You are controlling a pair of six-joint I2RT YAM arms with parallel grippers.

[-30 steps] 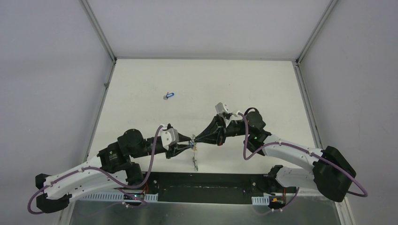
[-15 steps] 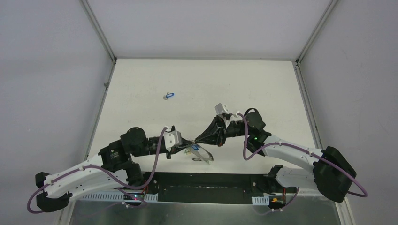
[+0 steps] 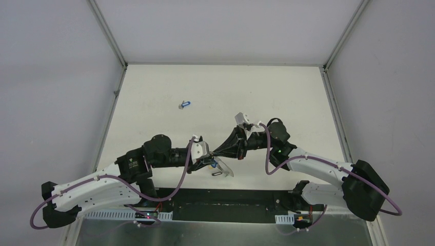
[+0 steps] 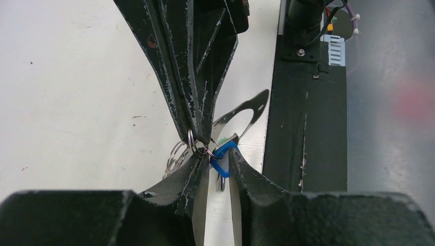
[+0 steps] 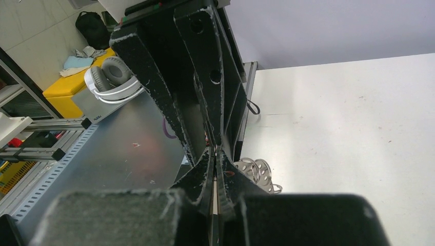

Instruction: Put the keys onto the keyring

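While the right gripper [image 4: 199,137] reaches down from the top of the left wrist view with its fingers pressed flat together, it pinches the thin dark-grey metal keyring [image 3: 229,173] by a small silver wire link [image 4: 191,138] at the rim. In the overhead view the loop of the keyring shows just below and right of the two meeting grippers, low in the middle of the frame, near the black base strip [image 3: 225,197].

The left gripper [image 3: 209,161] occupies the bottom of its own view. Its fingers [image 4: 197,177] stand narrowly apart. The blue plastic head of a small silver key [image 4: 221,157] sits between the tips and touches both. Judged from this, the key is held, though how firmly cannot be told. The blue head lies just beside the pinched link, at the centre of the frame.

Status, as a judgement: the current step is threading this key onto the keyring. The key is presented at the link but is not shown to be through it. A cluster of small silver rings [image 4: 174,156] hangs just left of the tips. Whether keys already on the keyring are among them cannot be told.

A second small key with a blue head [image 3: 184,104] lies alone on the white table [image 3: 287,97], upper left of centre in the overhead view and well apart from both grippers. It is left to collect and thread.
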